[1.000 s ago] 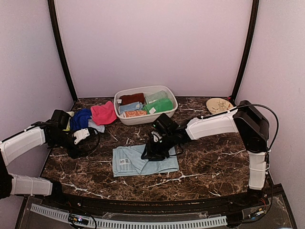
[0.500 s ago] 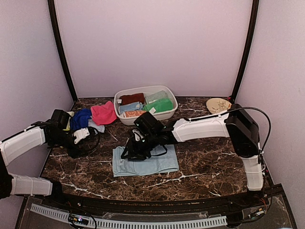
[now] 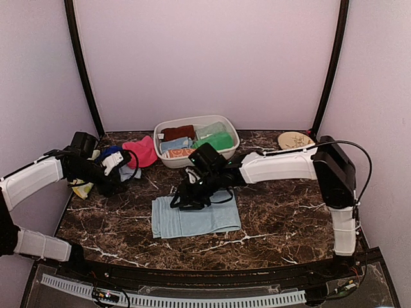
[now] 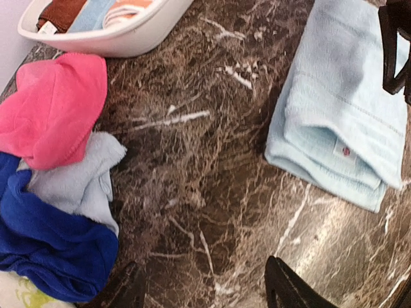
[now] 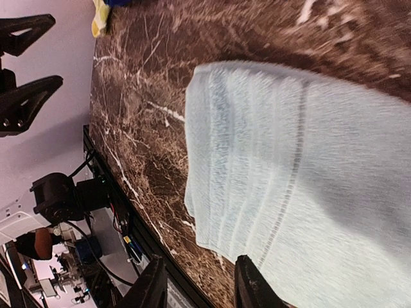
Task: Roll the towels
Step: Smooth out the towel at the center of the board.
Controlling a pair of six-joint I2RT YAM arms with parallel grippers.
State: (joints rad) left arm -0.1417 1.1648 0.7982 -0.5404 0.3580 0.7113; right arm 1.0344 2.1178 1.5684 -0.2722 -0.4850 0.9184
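A small pale blue towel (image 3: pixel 196 218) lies folded flat at the table's middle; it also shows in the left wrist view (image 4: pixel 340 122) and the right wrist view (image 5: pixel 302 186). My right gripper (image 3: pixel 183 200) is open and empty, just above the towel's far left part (image 5: pixel 202 289). My left gripper (image 3: pixel 121 181) is open and empty over bare table (image 4: pixel 205 292), to the left of that towel. Beside it lie a pink towel (image 4: pixel 58 109), a grey one (image 4: pixel 77 179) and a royal blue one (image 4: pixel 51 237).
A white oval tub (image 3: pixel 226 153) at the back centre holds dark red, green and other rolled cloths. A round tan plate (image 3: pixel 295 140) sits at the back right. A yellowish cloth (image 3: pixel 80 188) lies under my left arm at the table's left edge.
My right gripper swept left across the pale blue towel, then eased back a little; the towel lies flatter. My left arm has lifted and moved back toward the pile of towels.
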